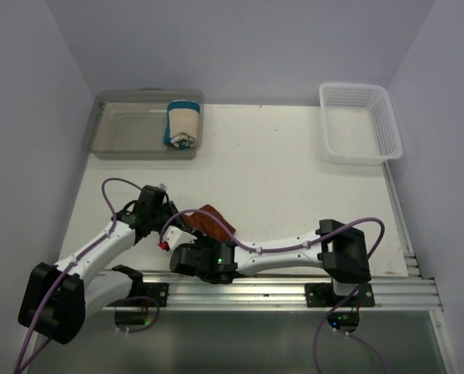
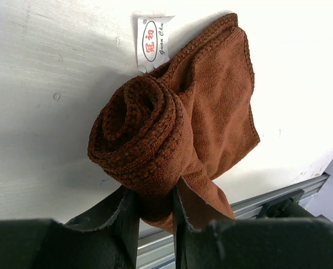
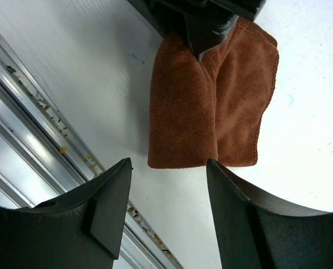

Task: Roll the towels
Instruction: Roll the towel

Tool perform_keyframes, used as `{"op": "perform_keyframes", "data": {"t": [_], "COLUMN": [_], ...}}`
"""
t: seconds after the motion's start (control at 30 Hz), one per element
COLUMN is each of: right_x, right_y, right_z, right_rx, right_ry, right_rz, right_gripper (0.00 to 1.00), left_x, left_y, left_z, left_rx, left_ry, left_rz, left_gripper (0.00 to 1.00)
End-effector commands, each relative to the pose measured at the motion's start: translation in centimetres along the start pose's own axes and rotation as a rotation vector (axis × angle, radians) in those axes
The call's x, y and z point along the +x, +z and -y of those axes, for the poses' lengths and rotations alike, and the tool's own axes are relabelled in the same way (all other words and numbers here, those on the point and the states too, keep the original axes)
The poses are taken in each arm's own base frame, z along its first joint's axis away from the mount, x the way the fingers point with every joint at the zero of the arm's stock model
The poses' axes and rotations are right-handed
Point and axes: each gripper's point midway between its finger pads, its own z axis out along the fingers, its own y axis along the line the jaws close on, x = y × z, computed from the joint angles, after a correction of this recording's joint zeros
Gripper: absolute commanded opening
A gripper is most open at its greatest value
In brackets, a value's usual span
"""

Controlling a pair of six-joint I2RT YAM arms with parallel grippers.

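The rust-brown towel (image 2: 211, 95) lies on the white table near the front rail, half rolled, with the roll (image 2: 135, 131) at one end and a white label (image 2: 154, 42) sticking out. My left gripper (image 2: 155, 197) is shut on the end of that roll. From above, the brown towel (image 1: 214, 220) sits between my left gripper (image 1: 181, 220) and my right gripper (image 1: 194, 243). In the right wrist view my right gripper (image 3: 169, 168) stands open just short of the brown towel's (image 3: 211, 106) near edge, touching nothing. The cream towel with blue edges (image 1: 183, 123) lies rolled in the clear bin.
The clear plastic bin (image 1: 130, 128) stands at the back left. A white mesh basket (image 1: 389, 128) stands at the back right. The metal rail (image 1: 294, 290) runs along the table's front edge, close to both grippers.
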Motion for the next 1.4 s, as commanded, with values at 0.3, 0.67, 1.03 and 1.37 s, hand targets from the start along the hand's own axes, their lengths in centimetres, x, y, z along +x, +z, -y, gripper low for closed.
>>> {"op": "perform_keyframes", "data": {"t": [0.3,0.67,1.03,1.37], "right_x": [-1.1,0.3,0.0,0.7], "right_y": [1.7,2.3,1.3,2.0], "right_z": [-0.1,0.2,1.6,0.8], "right_rx": [0.161,0.114,-0.295,-0.552], "right_ry": [-0.087,0.054,0.409,0.602], "right_rz": [0.021,-0.001,0.003,-0.054], "right_gripper": [0.55,0.00,0.00,0.00], "left_x": [-1.0,-1.0,-3.2,-1.9], "left_y": [-0.9,-1.5,-4.2,-3.3], "left_z": [1.7,2.0,4.1,3.1], "left_rx": [0.040,0.055,0.060,0.071], "left_ry": [-0.017,-0.003,0.053,0.057], "left_rz": [0.024,0.034,0.116,0.075], "left_gripper": [0.26,0.65,0.77,0.78]}}
